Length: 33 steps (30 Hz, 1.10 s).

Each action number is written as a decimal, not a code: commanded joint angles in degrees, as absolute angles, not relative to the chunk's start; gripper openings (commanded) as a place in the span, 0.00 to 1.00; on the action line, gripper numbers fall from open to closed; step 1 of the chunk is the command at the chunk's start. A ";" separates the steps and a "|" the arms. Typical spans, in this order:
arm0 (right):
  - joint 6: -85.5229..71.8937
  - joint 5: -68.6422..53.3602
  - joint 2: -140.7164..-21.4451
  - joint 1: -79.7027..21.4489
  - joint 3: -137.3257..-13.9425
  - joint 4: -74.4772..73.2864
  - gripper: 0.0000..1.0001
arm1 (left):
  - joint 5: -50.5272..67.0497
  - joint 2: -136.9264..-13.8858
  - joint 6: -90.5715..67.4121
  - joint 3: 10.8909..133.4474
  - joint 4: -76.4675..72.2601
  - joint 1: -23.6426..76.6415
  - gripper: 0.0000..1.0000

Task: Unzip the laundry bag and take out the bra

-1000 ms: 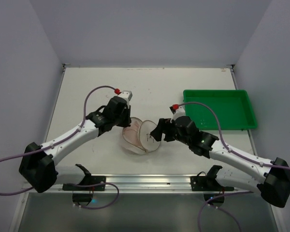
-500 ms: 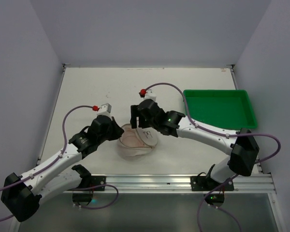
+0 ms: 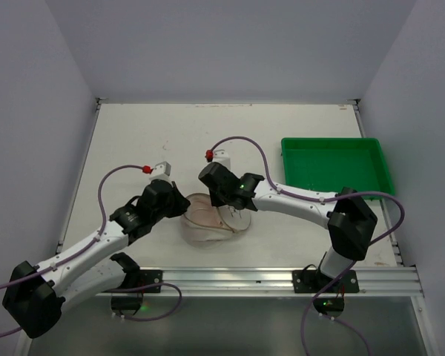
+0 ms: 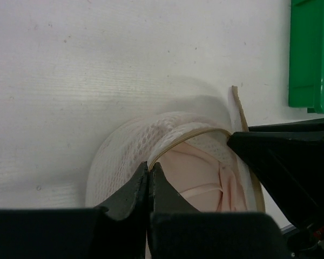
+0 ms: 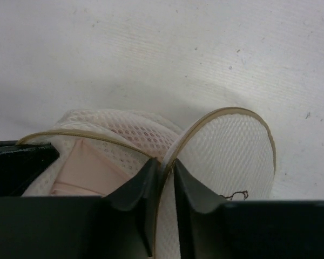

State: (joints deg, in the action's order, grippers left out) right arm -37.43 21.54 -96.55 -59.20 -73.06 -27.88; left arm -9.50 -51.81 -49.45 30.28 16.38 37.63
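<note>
I saw left gripper (image 4: 149, 174) and right gripper (image 5: 164, 171) apparently clamped on the laundry bag (image 3: 202, 225) rim; slipping could bury the bra (image 4: 198, 171).

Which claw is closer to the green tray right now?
Right. The right claw pinches the open flap of the laundry bag on the side toward the green tray; the left claw grips the bag's opposite rim, farther from the tray.

Open laundry bag (image 3: 206, 220), pink bra (image 4: 196, 171) inside
</note>
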 commanded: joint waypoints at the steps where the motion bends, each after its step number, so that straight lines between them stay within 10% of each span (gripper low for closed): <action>1: -36.39 23.29 -96.77 -59.24 -75.32 -26.98 0.15 | -12.22 -53.78 -50.01 30.93 13.10 37.53 0.00; 3: -35.08 24.08 -96.16 -59.15 -76.02 -26.98 0.00 | -12.74 -55.19 -49.75 31.90 12.83 37.53 0.00; 16: -34.01 29.79 -69.82 -57.13 -57.06 -5.46 0.00 | -19.77 -58.28 -46.93 44.74 16.87 34.01 0.00; 33: -45.87 20.31 -43.52 -57.13 -18.89 6.45 0.00 | -10.55 -46.15 -50.45 26.55 9.76 34.19 0.00</action>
State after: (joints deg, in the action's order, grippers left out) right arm -42.83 22.94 -47.22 -57.06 -18.31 6.74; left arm -12.36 -48.12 -48.95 28.05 13.26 34.50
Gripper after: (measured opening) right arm 0.011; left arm 0.012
